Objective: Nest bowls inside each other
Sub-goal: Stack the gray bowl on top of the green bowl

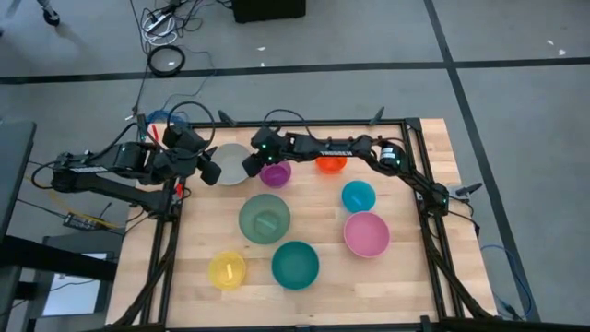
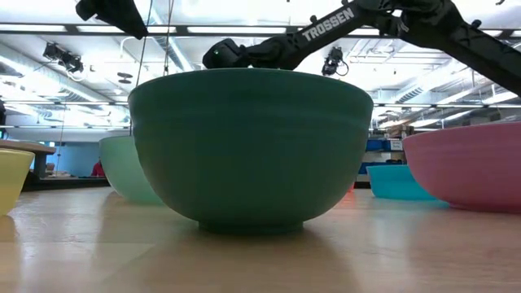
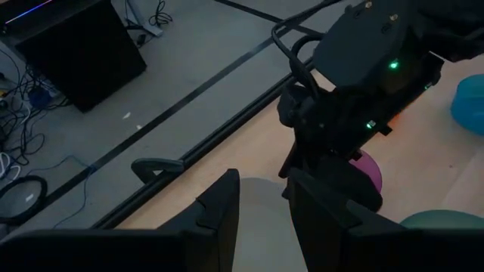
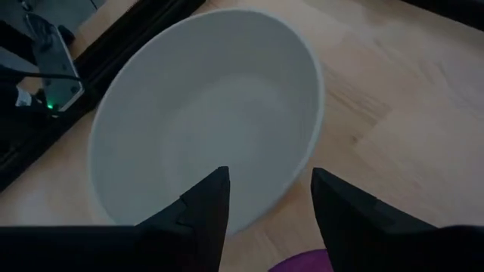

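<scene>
- Resting at the far left of the table [image 1: 406, 277], the grey-white bowl [image 1: 230, 164] sits upright with the right gripper near its rim and the left gripper well above it
- Left gripper [image 1: 210, 171]: held high above the bowl; jaws part-way apart, pale bowl surface visible between the fingers [image 3: 219, 208] in the left wrist view; whether they touch the rim cannot be told
- Right gripper [image 1: 251, 164]: positioned at the bowl's right edge, between the grey-white bowl and the purple bowl [image 1: 275, 173]; jaws part-way apart, straddling the near rim in the right wrist view, holding nothing
- Grey-white bowl interior: plain, smooth, nothing inside [image 4: 204, 128]
- Sage green bowl [image 1: 265, 218]: centre of the table, near side of the grey-white bowl
- Teal bowl [image 1: 295, 265] and yellow bowl [image 1: 227, 270]: near edge, side by side, apart
- Pink bowl [image 1: 366, 233] and cyan-blue bowl [image 1: 359, 195]: right side, just beside each other
- Orange bowl [image 1: 330, 164]: far edge, partly under the right arm
- All bowls stand separately, none nested
</scene>
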Robot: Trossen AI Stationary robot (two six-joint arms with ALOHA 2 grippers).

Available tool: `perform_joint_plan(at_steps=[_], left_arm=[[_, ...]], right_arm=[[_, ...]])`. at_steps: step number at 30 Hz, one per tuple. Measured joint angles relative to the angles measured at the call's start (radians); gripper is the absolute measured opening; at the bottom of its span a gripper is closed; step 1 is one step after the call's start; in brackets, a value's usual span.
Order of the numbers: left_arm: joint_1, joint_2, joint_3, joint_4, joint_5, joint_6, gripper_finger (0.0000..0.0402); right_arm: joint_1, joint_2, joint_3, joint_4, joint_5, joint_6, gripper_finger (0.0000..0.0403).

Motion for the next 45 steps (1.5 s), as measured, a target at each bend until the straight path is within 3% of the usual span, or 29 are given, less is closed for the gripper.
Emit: perform_joint_plan(at_steps=[9, 15, 45], left_arm=[[0.000, 0.000, 0.000, 0.001, 0.000, 0.000, 0.0122], [0.000, -0.001, 0.000, 0.003, 0.000, 0.000, 0.0122], [0.000, 0.000, 0.000, 0.005, 0.000, 0.001, 0.0122]], right_arm=[[0.007, 0.038, 0.001, 0.040, 0.002, 0.024, 0.0176], [0.015, 0.141, 0.000, 0.118, -0.077, 0.085, 0.0176], [0.014, 0.146, 0.000, 0.178, -0.073, 0.082, 0.0171]])
